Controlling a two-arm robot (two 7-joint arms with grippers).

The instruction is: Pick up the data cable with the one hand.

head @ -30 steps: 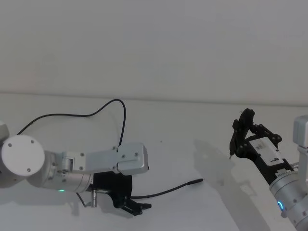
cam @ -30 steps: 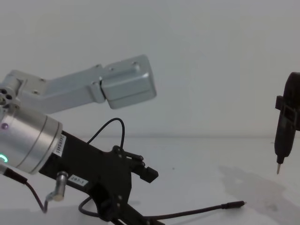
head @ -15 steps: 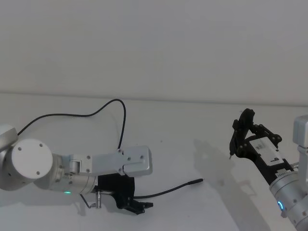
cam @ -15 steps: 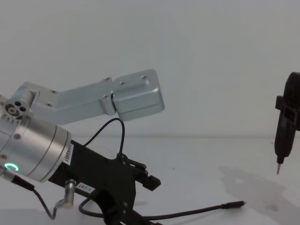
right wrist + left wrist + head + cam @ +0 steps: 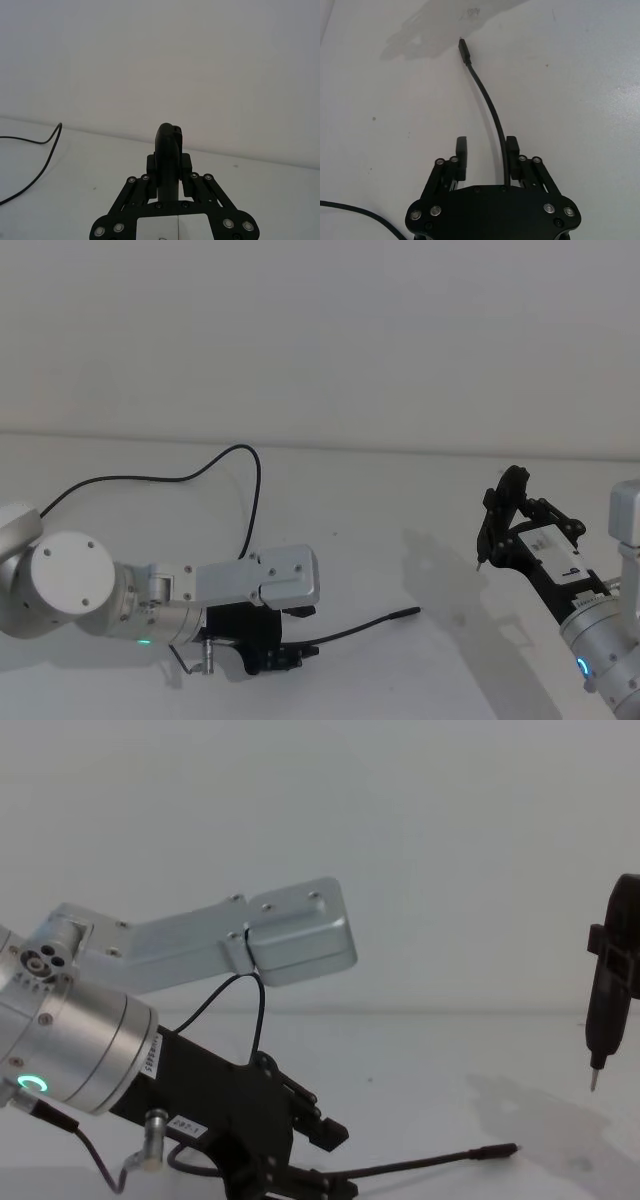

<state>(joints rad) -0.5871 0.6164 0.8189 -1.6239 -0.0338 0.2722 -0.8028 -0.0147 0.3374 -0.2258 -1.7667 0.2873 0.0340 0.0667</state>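
Note:
The data cable (image 5: 350,630) is thin and black; it lies on the white table, looping back to the far left. Its slim plug (image 5: 464,50) points away from my left gripper (image 5: 487,157). That gripper is black, on a silver wrist with a green ring light. It sits low over the table and is open. The cable (image 5: 487,100) runs between its fingers, close against one finger (image 5: 512,155). In the chest view the left gripper (image 5: 330,1158) is at the bottom, with the cable (image 5: 420,1162) leading right. My right gripper (image 5: 505,508) hovers at the right, shut on a narrow black pointed tool (image 5: 168,145).
The white table (image 5: 400,500) meets a plain white wall behind. A short dark wire with a silver angled connector (image 5: 150,1152) hangs from my left wrist. The pointed tool (image 5: 605,1000) hangs above the table's right side.
My left arm has shifted right and its gripper has dropped and turned, so the cable now lies between the fingers. The right arm has not moved.

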